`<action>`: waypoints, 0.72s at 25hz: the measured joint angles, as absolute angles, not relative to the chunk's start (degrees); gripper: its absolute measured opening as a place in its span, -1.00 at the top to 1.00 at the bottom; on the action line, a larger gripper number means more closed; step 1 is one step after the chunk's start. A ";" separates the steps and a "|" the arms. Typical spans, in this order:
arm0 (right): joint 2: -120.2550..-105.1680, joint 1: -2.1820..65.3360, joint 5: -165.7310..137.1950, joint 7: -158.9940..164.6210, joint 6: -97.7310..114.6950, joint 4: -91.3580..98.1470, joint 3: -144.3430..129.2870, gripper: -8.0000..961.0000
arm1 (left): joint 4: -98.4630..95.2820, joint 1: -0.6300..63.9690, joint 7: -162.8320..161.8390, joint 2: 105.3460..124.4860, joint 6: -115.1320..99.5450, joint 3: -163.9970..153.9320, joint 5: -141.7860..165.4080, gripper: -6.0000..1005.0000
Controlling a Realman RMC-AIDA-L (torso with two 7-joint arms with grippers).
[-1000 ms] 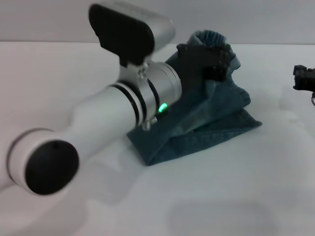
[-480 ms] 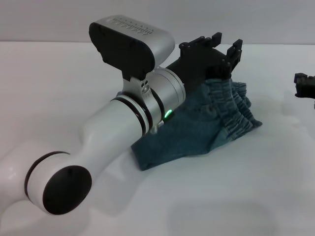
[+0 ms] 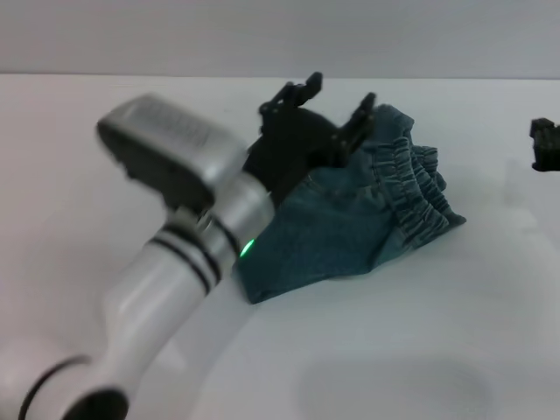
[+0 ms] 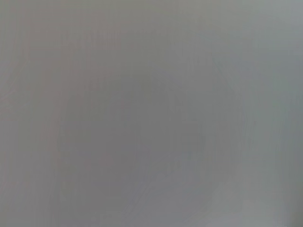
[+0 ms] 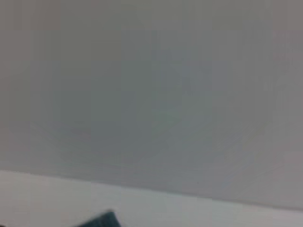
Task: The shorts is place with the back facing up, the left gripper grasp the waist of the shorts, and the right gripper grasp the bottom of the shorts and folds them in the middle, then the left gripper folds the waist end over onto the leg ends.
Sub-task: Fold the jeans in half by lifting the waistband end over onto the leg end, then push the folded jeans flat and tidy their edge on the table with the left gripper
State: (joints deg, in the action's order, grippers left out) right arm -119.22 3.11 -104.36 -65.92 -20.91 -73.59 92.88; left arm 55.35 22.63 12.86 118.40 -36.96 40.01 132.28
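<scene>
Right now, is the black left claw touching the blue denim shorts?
Cannot tell. In the head view the open left gripper overlaps the shorts, showing no clear gap or contact.

The folded blue denim shorts point(image 3: 350, 223) lie on the white tabletop point(image 3: 394, 350), ruffled waist point(image 3: 420, 192) to the right; the black left gripper point(image 3: 325, 98) is over their far-left part, the black right gripper point(image 3: 546, 144) far right.

White table point(image 3: 420, 350), folded blue denim shorts point(image 3: 350, 227) lying on it, gathered waist point(image 3: 420, 188) on top

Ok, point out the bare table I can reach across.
Free: the table in front of the shorts, and the strip between them and the right gripper. Crowded: the left gripper, open above the shorts, its arm crossing the near-left table.
</scene>
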 joint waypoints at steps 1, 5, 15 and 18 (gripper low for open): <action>-119.23 2.98 -100.16 -70.52 -20.70 -73.60 92.31 0.92 | 53.86 22.40 12.85 118.54 -39.83 39.05 132.99 -0.41; -119.25 2.56 -83.44 -89.98 -20.22 -73.25 89.66 0.92 | 46.62 21.95 10.20 118.84 -49.62 34.96 133.91 -0.45; -119.24 0.47 -41.21 -137.37 -36.19 -65.87 85.31 0.91 | 42.85 20.16 5.69 118.92 -43.70 30.97 133.69 0.37; -119.11 0.86 -35.72 -142.39 -42.29 -60.73 84.81 0.91 | 42.67 19.59 3.47 118.84 -42.54 30.02 133.68 0.83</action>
State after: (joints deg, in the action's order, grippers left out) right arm -119.11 0.87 -35.72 -142.39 -42.29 -60.73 84.81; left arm 42.67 19.59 3.47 118.84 -42.54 30.02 133.68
